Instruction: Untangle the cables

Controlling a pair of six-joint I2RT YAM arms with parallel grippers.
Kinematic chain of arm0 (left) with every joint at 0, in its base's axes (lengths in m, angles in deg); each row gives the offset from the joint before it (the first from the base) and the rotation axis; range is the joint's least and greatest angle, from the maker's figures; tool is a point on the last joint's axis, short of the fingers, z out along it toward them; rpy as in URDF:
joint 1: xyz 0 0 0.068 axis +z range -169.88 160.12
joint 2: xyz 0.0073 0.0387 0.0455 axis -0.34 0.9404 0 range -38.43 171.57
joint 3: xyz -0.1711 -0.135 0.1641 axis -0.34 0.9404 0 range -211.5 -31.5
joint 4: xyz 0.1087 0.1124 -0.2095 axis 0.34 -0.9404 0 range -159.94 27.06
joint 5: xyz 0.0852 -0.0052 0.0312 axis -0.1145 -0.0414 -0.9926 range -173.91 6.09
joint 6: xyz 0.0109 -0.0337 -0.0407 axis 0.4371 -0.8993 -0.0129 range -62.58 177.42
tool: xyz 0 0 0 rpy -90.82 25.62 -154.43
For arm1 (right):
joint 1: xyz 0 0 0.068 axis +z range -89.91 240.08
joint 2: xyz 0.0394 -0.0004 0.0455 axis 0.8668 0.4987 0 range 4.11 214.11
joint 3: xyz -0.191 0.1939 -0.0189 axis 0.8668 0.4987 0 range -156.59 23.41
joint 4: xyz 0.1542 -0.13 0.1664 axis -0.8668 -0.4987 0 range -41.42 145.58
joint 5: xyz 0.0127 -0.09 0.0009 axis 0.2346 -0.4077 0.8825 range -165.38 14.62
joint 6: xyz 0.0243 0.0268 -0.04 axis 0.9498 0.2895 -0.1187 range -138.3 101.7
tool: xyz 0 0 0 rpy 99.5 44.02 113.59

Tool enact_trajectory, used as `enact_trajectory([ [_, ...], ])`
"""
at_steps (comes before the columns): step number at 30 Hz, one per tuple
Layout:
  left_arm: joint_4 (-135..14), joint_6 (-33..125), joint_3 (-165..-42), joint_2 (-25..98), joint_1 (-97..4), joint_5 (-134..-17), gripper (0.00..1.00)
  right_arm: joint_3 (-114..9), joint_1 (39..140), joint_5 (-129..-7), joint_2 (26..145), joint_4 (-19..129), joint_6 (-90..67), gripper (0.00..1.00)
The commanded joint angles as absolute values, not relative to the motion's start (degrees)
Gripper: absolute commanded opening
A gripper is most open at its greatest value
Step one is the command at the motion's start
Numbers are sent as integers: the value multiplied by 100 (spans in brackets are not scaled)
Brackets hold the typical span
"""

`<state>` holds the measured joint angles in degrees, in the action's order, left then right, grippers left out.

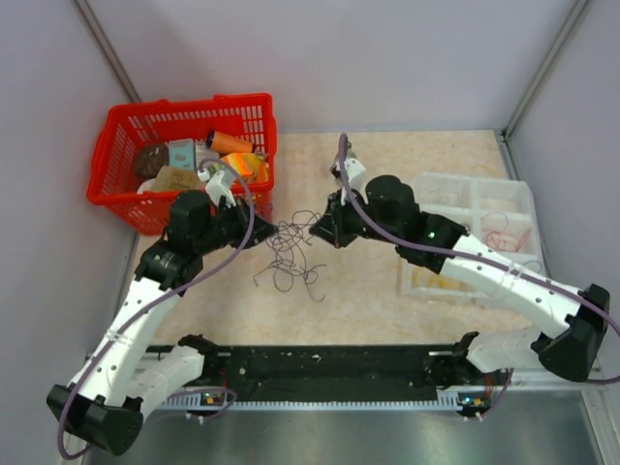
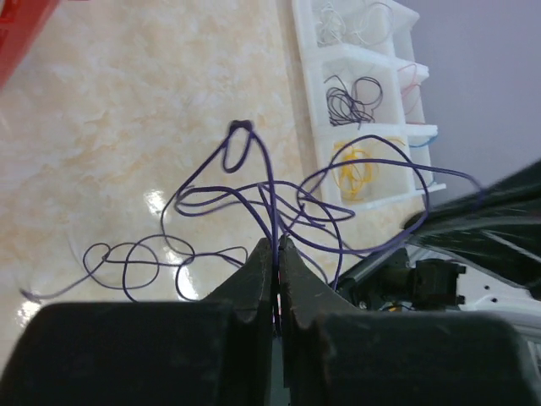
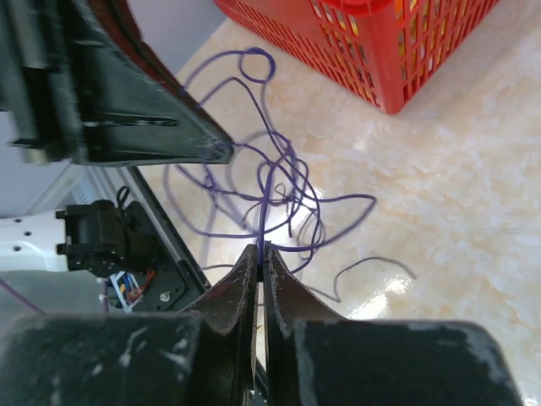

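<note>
a red basket [image 1: 194,103] of odds and ends sits at the far left of the desk [image 1: 407,155]. just right of it, the left pincer [image 2: 273,245] is closed tight on a purple strand of the cables [image 1: 289,254]. these hang in a loose tangle above mid-desk between both arms. the right pincer [image 3: 258,250] is likewise pinched shut on a purple strand. at far right, a white divided tray [image 1: 455,192] holds separate coils [image 2: 351,100]: dark, yellow and red.
</note>
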<state>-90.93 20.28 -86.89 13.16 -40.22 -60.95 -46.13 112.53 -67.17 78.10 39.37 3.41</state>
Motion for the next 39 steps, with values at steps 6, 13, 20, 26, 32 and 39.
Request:
enact_trajectory([
  [6,-9861,2674,-9153,1307,-4027,-7993,0,-5428,11317,-8571,6924,2676,192,0],
  [13,-11169,2675,-9653,1061,-4036,-10434,0,-5648,11116,-11201,6642,1789,60,0],
  [20,-11375,3271,-9918,491,-4036,-11898,0,-5736,9420,-10711,6353,1444,-124,0],
  [26,-10795,3492,-9645,314,-4036,-10146,0,-6237,9041,-9652,6396,1663,-389,0],
  [32,-10355,3263,-9539,586,-4027,-8543,0,-5912,9049,-6138,6763,2174,-582,14],
  [39,-10512,2641,-9670,937,-4027,-7952,0,-5070,10251,-4769,7555,3542,76,66],
])
